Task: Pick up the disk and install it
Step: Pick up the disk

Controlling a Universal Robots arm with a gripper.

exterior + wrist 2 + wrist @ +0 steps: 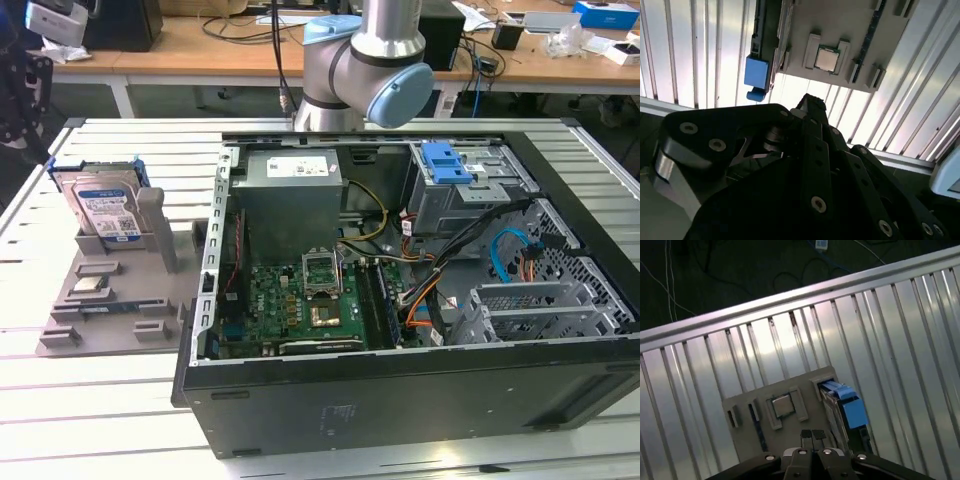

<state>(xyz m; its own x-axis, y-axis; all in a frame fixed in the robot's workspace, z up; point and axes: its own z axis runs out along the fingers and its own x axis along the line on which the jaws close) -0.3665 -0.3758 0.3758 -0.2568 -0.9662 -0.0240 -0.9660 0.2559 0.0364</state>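
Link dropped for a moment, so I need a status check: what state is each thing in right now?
Disk: standing upright in the grey holder, not gripped.
Gripper: shut, empty, above the holder near the disk.
Chip: lying flat in its recess on the holder.
Computer case: on its side, panel off, inside exposed.
Blue bracket: seated on the case's drive cage.

Black gripper, chip in grey tray, disk
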